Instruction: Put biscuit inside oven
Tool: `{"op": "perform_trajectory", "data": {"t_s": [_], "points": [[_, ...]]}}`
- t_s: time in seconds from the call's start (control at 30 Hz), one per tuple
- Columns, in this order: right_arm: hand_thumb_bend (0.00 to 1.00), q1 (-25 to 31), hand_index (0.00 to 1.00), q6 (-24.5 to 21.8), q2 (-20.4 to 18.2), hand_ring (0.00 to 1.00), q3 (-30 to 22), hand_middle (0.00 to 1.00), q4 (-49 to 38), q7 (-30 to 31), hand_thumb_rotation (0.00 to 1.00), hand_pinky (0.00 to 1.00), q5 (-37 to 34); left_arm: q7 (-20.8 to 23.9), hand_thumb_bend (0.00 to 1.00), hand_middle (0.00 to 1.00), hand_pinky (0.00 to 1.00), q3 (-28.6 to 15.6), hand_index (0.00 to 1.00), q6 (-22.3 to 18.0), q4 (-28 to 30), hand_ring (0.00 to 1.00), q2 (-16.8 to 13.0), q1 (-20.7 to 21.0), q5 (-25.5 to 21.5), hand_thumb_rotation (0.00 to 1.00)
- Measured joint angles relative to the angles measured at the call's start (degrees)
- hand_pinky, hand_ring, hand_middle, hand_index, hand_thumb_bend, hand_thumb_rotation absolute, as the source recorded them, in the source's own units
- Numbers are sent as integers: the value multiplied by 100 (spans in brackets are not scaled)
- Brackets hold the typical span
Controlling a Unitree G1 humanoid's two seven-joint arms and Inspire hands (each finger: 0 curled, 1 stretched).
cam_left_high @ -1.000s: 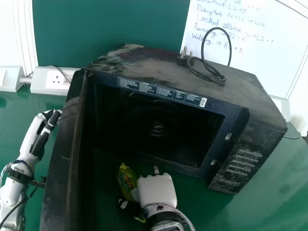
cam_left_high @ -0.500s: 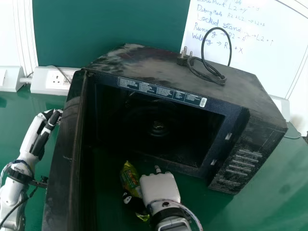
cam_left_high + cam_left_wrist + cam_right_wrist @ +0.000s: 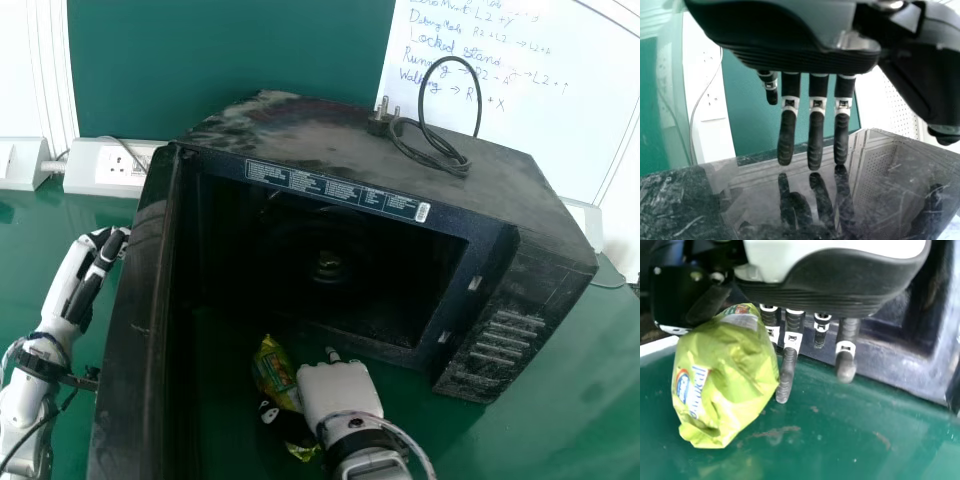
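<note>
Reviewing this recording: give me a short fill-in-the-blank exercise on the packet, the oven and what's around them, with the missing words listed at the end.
The packet is held in the robot's ____ hand.
The oven's door is not shut but ____.
The plug lies on ____ of the oven.
The tabletop is coloured ____.

Missing words: right; open; top; green

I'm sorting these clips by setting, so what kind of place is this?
Probably an office or lab corner: a whiteboard with handwritten notes stands behind, white socket panels run along the back, and a dusty microwave oven sits on a green tabletop.
</note>
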State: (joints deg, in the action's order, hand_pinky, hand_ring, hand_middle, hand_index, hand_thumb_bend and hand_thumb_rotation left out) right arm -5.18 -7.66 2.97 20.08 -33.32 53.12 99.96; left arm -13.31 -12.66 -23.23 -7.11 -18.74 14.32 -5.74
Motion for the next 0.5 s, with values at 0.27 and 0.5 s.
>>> {"op": "perform_trajectory", "data": {"t_s": [0.27,0.5], "points": [[57,0,62,12,9,12,-335,47,-540,116,0,5,-218,-12,51,44,30,0,49,-4,-20,35,0,1,-3,5],[56,-112,66,56,1,14,-616,47,-841,296,0,6,-248,-15,51,45,30,0,48,-36,-50,35,0,0,0,5]]}}
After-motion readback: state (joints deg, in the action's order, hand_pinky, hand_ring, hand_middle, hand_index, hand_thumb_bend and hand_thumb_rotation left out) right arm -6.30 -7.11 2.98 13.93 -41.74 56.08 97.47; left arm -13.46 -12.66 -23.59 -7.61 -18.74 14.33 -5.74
